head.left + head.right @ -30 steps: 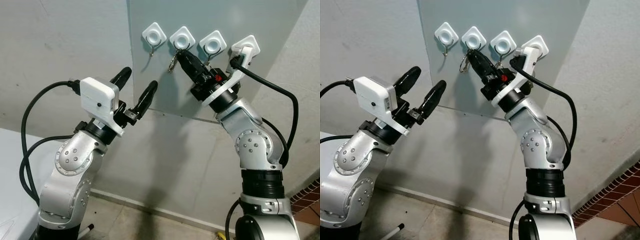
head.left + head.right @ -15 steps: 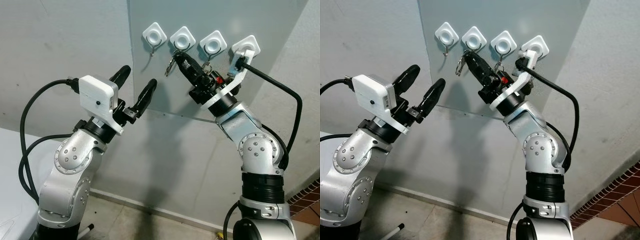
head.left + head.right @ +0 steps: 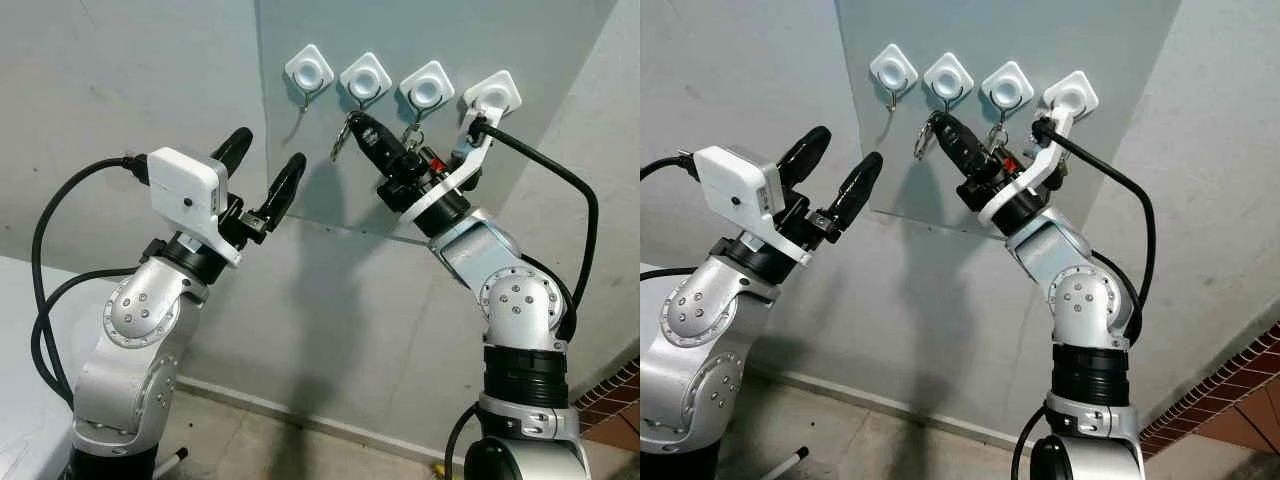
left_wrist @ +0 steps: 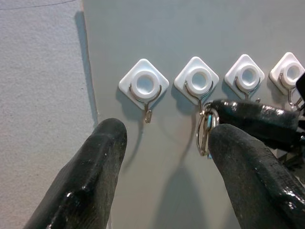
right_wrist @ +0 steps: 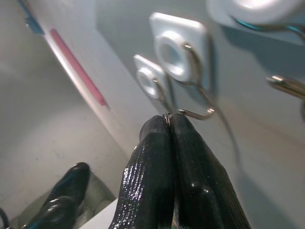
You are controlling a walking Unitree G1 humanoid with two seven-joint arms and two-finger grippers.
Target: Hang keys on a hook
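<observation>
Left wrist view: right gripper (image 4: pixel 224 112) clamped on key ring (image 4: pixel 204 134), ring dangling just below second hook (image 4: pixel 198 95), nearly touching its tip. Hook lies up from ring. Left gripper (image 3: pixel 262 172) fingers apart, idle, farther off.

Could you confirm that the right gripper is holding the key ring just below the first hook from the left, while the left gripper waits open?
Not quite: the right gripper holds the key ring below the second hook from the left, as the left wrist view shows. The left gripper does wait open.
</observation>
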